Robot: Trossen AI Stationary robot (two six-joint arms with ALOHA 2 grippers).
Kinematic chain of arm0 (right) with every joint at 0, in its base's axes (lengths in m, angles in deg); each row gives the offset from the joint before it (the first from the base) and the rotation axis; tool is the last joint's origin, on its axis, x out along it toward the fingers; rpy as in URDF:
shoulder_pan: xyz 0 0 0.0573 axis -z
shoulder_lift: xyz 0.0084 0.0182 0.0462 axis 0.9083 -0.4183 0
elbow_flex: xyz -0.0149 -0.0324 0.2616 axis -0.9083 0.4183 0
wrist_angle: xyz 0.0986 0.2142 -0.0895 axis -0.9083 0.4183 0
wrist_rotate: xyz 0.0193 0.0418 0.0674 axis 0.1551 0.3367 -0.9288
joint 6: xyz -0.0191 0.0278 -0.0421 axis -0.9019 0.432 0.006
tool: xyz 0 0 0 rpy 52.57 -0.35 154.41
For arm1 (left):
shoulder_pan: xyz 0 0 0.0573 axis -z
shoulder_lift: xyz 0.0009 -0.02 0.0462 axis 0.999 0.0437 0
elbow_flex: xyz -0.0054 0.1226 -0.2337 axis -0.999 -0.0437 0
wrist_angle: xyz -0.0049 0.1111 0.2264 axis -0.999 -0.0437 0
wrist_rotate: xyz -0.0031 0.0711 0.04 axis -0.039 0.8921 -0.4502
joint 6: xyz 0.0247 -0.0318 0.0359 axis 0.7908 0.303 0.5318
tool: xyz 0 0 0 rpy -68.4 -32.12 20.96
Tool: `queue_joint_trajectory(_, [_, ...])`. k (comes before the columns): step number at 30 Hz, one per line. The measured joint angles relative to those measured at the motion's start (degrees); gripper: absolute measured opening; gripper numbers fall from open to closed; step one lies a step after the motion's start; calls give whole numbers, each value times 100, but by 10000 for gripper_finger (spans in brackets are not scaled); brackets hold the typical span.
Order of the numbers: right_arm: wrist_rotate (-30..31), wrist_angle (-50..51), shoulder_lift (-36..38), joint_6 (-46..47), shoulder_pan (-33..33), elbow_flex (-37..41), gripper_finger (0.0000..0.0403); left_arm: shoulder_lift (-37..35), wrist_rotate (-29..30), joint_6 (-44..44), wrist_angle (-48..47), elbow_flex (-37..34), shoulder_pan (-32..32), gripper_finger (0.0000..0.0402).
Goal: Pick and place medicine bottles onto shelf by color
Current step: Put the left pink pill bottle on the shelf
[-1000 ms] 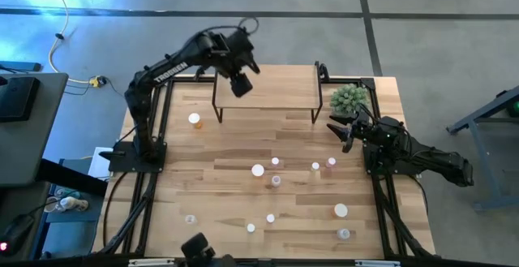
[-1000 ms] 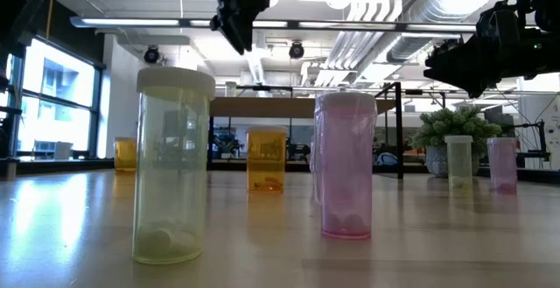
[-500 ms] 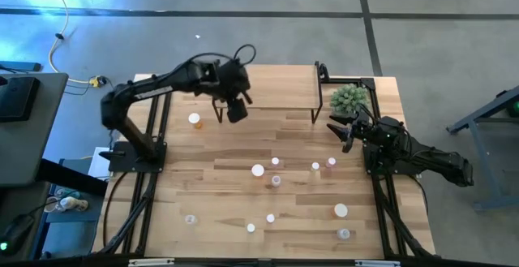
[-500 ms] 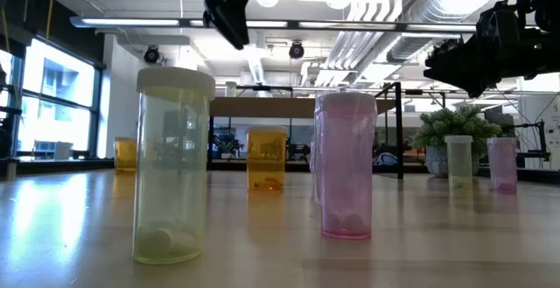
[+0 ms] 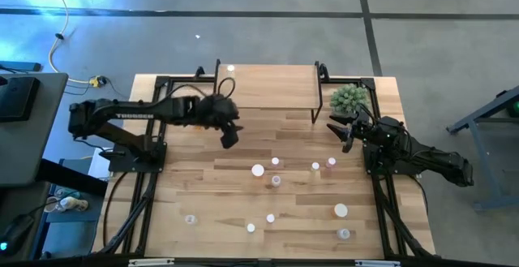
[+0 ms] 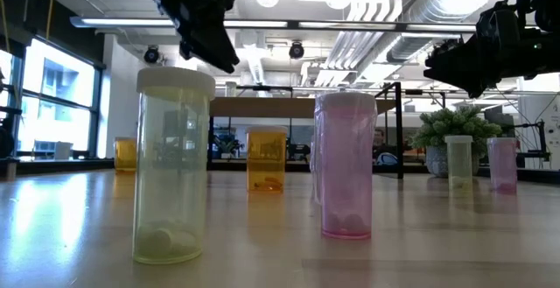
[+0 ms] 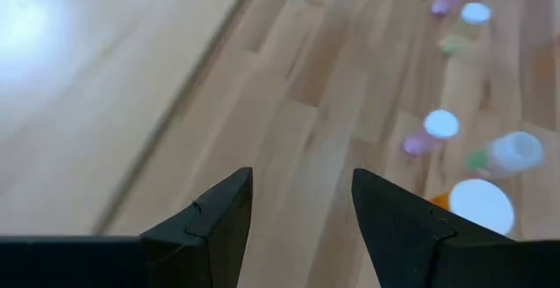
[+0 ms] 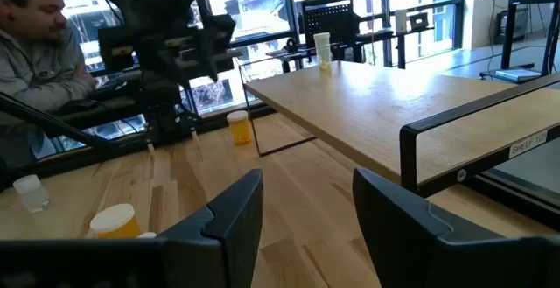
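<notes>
The shelf [image 5: 266,87] stands at the table's far side. One pale yellowish medicine bottle [image 5: 231,69] stands upright on its far left corner, also seen in the right wrist view [image 8: 322,50]. An orange bottle [image 8: 238,126] stands on the table by the shelf's left leg. Several more bottles [image 5: 276,180] stand scattered over the table's middle and near right. My left gripper [image 5: 229,135] hangs open and empty above the table, in front of the shelf's left end [image 7: 302,200]. My right gripper [image 5: 345,129] waits open at the right edge [image 8: 306,209].
A small green plant [image 5: 349,96] stands at the shelf's right end, close to my right gripper. Tall yellow [image 6: 173,165] and pink [image 6: 346,165] bottles stand near the low camera. A person [image 8: 35,34] sits beyond the table's left side.
My left gripper has drawn back from above the shelf's far left part, toward the table's near edge and down, with its arm folding back to the left. It is open and empty throughout. The pale bottle on the shelf's corner has come into view.
</notes>
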Motion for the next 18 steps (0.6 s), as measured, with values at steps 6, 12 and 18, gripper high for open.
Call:
queue_joint_trajectory(6, [1,-29,-1,2,-1,0,170,-339,6,-255,897,-897,344,186])
queue_joint_trajectory(12, [7,-120,2,532,0,2,170,-461,5,-326,1751,-1636,547,186])
queue_joint_trajectory(18, [24,-275,0,867,0,2,170,-464,13,-185,2000,-1872,560,186])
